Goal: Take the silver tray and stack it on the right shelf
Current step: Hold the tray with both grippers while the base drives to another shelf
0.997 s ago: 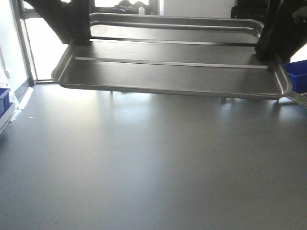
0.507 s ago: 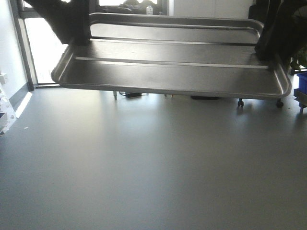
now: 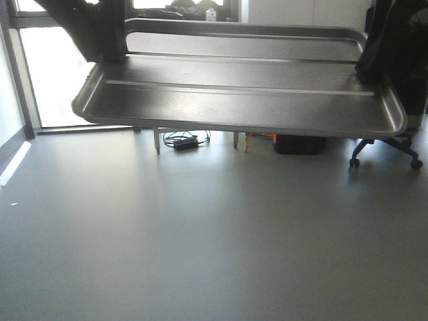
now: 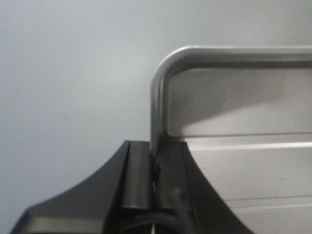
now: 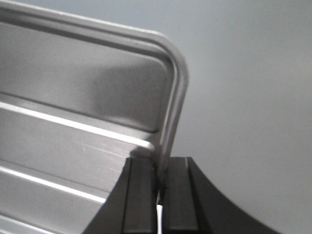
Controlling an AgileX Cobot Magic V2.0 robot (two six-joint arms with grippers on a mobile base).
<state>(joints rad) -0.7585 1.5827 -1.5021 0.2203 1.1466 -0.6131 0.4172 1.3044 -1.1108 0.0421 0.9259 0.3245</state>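
The silver tray (image 3: 234,100) hangs level in the air above the floor, its two long ridges running side to side. My left gripper (image 3: 107,57) is shut on its left rim, and my right gripper (image 3: 371,70) is shut on its right rim. In the left wrist view the tray (image 4: 234,122) shows a rounded corner, with the left gripper (image 4: 155,151) pinching the rim between both pads. The right wrist view shows the tray (image 5: 73,107) and the right gripper (image 5: 158,163) clamped on its edge the same way. The right shelf is out of view.
Grey floor (image 3: 200,247) stretches below the tray. A bright window (image 3: 57,73) stands at the far left. Under the tray's near edge are thin table legs (image 3: 157,140), a black adapter with cables (image 3: 186,142), a black box (image 3: 299,144) and an office chair base (image 3: 388,150).
The background has shifted as the base drove toward the far wall. Blue crates at both edges have left the view; chair base and cables have appeared. Both grips on the tray are unchanged.
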